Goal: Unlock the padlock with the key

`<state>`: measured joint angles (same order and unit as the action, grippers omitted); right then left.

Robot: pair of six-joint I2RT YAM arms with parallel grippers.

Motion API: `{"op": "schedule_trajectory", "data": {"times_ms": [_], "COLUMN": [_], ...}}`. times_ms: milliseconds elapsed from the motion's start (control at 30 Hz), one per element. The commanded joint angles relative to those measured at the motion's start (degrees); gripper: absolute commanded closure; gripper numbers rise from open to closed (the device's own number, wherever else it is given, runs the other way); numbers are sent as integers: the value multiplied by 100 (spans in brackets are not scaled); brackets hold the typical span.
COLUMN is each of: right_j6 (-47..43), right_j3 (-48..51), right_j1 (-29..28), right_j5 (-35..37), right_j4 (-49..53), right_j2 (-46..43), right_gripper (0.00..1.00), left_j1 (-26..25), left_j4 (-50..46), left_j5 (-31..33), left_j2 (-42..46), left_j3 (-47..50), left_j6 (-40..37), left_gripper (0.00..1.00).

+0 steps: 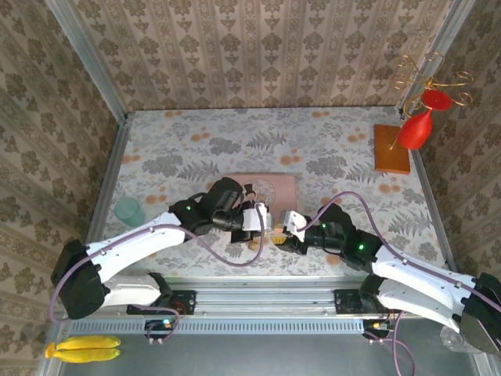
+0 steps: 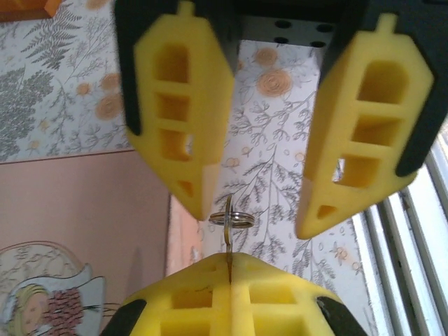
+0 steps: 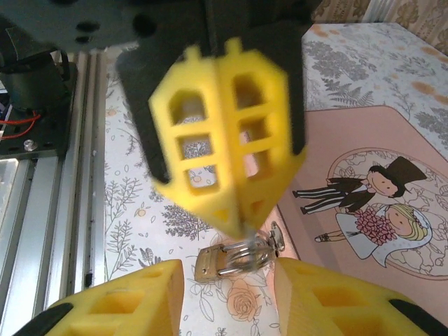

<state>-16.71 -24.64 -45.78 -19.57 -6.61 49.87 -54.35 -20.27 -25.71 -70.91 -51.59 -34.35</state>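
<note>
Padlock (image 3: 213,264) lies flat on surface (image 3: 133,203), just beside pink tin's (image 3: 392,140) near edge, in front of R jaws, which stand apart. L jaws clamped together on key (image 2: 229,241), its ring past their tips, well above surface.

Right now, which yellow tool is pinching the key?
The left tool: its fingers are squeezed shut on the key. The right tool has its fingers standing apart.

The padlock (image 3: 234,257) lies flat on the table (image 3: 140,203) just beside the tin (image 3: 350,140), on its near side.
</note>
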Motion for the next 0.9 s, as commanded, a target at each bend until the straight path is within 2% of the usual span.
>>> {"op": "schedule_trajectory", "data": {"times_ms": [0, 100, 367, 600, 867], "right_j6": [42, 188, 588, 651, 744], "right_j3": [126, 267, 746, 632, 479], "right_j1": [29, 32, 25, -28, -59], "right_j5": [130, 79, 46, -4, -245], "right_j4": [-264, -451, -1117, -1385, -1460], "right_j2": [-97, -224, -521, -126, 306], "right_gripper": [62, 63, 62, 60, 67], "left_j1": [-27, -65, -89, -144, -165], "left_j4": [-952, -1216, -1406, -1415, -1302], "left_j5": [212, 198, 32, 49, 49], "left_j2": [-150, -267, -382, -483, -458], "left_j3": [-456, -587, -772, -716, -596], "left_j6": [-495, -904, -1012, -1035, -1019], "left_gripper": [100, 100, 100, 100, 100]}}
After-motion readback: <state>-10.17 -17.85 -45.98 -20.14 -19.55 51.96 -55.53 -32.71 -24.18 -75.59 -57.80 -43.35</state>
